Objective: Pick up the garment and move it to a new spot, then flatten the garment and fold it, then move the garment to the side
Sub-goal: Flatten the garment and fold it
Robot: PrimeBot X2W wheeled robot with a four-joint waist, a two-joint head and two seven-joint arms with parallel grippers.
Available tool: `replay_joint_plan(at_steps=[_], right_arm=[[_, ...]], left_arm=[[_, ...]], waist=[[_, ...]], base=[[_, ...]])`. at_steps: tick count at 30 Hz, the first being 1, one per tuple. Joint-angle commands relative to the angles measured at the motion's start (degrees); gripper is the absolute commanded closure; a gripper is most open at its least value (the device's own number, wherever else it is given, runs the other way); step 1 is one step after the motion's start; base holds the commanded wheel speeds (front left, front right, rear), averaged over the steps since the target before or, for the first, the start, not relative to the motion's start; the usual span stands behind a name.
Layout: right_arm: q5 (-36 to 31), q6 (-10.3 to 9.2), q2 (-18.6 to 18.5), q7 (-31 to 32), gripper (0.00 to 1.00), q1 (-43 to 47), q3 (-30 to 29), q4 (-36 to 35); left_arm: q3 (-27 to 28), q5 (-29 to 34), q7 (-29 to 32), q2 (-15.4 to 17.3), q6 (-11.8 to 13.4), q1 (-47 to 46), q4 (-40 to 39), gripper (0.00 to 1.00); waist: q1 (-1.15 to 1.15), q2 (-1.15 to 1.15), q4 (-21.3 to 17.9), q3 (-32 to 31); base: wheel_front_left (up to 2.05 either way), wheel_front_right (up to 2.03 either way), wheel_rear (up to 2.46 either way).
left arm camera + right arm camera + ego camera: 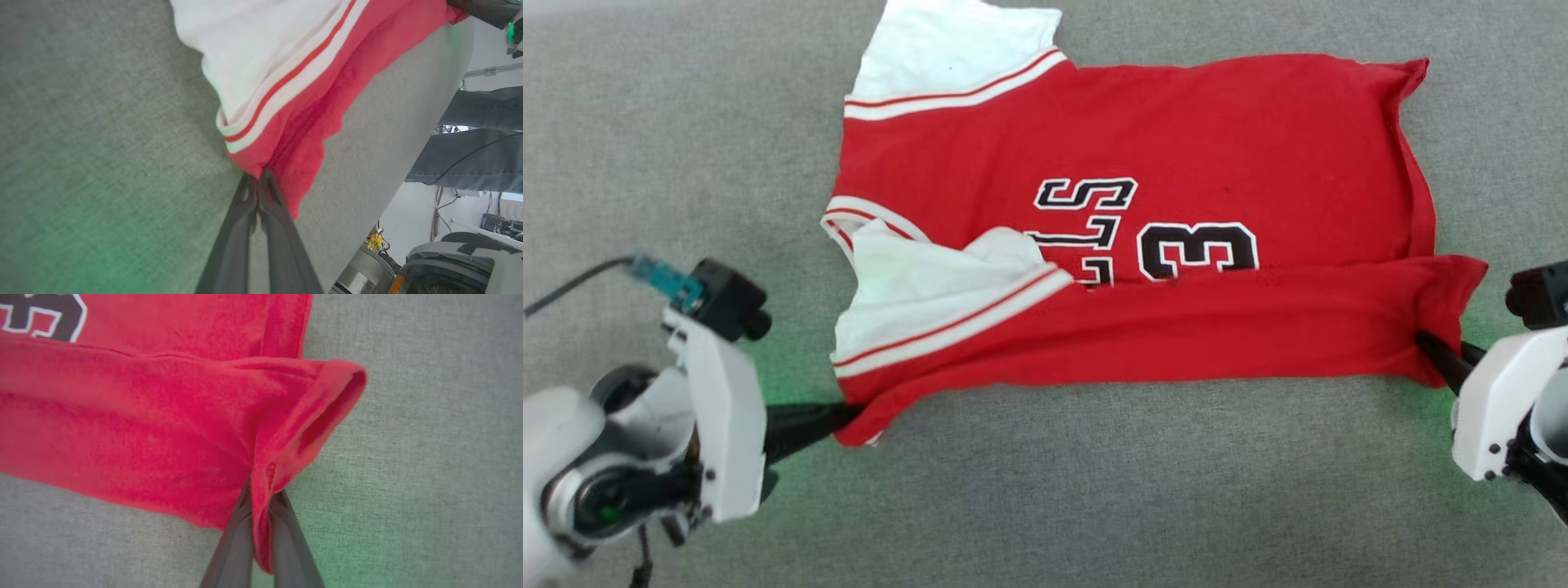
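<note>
mostly grey woven surface (1094, 498) — garment (1143, 122) lying across

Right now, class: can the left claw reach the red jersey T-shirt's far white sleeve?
Probably not yet: the left claw is shut on the red jersey T-shirt's near corner, though nothing blocks the far white sleeve.

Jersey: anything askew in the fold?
Yes. On the jersey, the near sleeve is rumpled, bunched beside the collar instead of lying flat. By the right gripper the folded hem corner gapes open in a loop. The far hem corner curls up too.
</note>
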Motion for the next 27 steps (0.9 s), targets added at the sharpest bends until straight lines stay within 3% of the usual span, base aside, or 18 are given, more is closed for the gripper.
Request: replay_joint_plan(at_steps=[1, 17, 22, 26, 27], right_arm=[[0.43, -0.12, -0.82, 0.08, 1.0, 1.84, -0.42, 0.45], [6.11, -0.11, -7.97, 1.41, 1.0, 11.22, -2.53, -7.94], [6.35, -0.11, -9.21, 2.19, 1.0, 13.23, -4.44, -9.22], [6.29, -0.11, -9.03, 2.47, 1.0, 13.92, -5.33, -9.54], [6.21, -0.11, -8.69, 2.14, 0.95, 13.87, -5.58, -9.7]], left_arm=[[-0.06, -0.4, -0.82, 1.09, -0.12, 1.55, -1.03, 1.0], [-1.95, -3.89, -11.66, 11.52, -0.14, 13.8, -19.94, 1.0], [-2.61, -3.05, -14.09, 12.33, -0.14, 15.89, -23.81, 1.0], [-2.43, -1.78, -15.71, 11.15, -0.13, 16.01, -23.43, 1.0], [-2.24, -1.3, -16.25, 11.09, -0.13, 15.83, -22.53, 1.0]], waist=[[0.0, 0.0, 0.07, -0.29], [0.0, 0.0, 0.52, -1.39], [0.0, 0.0, 0.71, -1.43], [0.0, 0.0, 0.95, -1.68], [0.0, 0.0, 0.99, -1.74]], base=[[0.0, 0.0, 0.0], [0.0, 0.0, 0.0], [0.0, 0.0, 0.0], [0.0, 0.0, 0.0], [0.0, 0.0, 0.0]])
